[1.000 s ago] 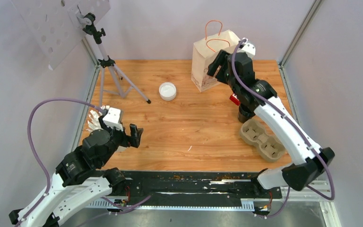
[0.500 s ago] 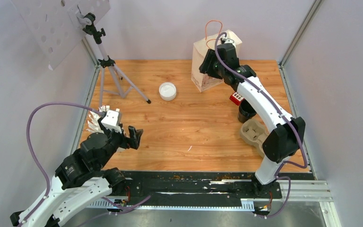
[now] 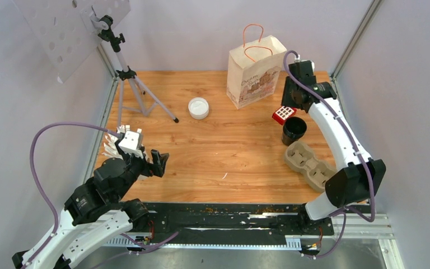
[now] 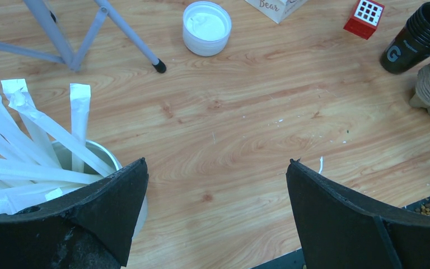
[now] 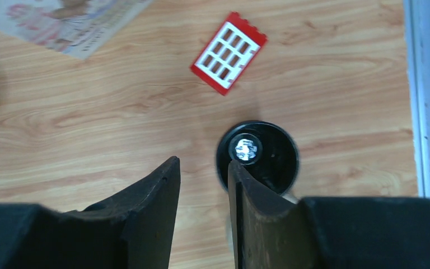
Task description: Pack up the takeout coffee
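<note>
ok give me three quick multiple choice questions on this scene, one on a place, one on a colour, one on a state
1. Where is the red-and-white gridded plastic block relative to the stack of black plastic cups?
A inside it
B on the wooden table beside it
C balanced on its rim

2. What colour are the handles of the printed paper bag?
A orange
B blue
C black

3. How is the left gripper?
A shut
B open with nothing between its fingers
C clamped on something

Answers:
1 B, it lies flat on the wood next to the cups.
2 A, the top view shows orange loops.
3 B, the left wrist view shows only table between its wide-apart fingers.
</note>
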Robot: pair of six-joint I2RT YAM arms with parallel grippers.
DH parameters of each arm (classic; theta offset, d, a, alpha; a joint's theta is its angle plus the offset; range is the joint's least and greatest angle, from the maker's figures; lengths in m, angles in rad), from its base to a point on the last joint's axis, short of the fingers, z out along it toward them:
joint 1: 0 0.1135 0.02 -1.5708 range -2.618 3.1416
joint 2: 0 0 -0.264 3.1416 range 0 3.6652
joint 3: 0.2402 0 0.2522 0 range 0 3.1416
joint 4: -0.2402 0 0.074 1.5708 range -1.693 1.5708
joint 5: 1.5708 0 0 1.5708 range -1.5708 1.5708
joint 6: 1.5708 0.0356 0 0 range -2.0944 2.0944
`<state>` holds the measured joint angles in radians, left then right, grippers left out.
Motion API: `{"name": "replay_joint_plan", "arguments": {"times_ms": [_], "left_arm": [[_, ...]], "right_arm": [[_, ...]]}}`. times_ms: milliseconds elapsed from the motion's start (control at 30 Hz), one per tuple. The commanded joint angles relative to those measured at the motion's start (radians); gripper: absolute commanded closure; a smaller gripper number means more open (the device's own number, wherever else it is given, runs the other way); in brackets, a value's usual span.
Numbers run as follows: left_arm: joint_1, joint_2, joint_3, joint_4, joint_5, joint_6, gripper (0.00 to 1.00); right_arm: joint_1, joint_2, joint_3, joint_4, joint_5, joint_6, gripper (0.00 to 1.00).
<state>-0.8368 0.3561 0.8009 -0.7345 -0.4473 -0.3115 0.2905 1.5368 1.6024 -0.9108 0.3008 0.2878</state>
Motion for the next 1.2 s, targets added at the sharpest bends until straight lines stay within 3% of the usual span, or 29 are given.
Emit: {"name": "replay_joint_plan", "arguments": {"times_ms": [0,233,1167], "left_arm": [[-0.003,0.004,0.003,0.032,-0.008,0.001,0.0],[-0.002,0.012,0.003,0.036,-0.007,0.002,0.0],[-0.002,0.032,0.003,0.036,-0.001,0.006,0.0]], "right_arm": [[-0.064,0.026,-0.012,-0.065,-0.034,-0.093,0.64],[-0.093,0.064,-0.045,-0.028,-0.18,-0.136,0.72],[-0.126,0.152,-0.113,-0.044,-0.185,-0.137,0.84]]}}
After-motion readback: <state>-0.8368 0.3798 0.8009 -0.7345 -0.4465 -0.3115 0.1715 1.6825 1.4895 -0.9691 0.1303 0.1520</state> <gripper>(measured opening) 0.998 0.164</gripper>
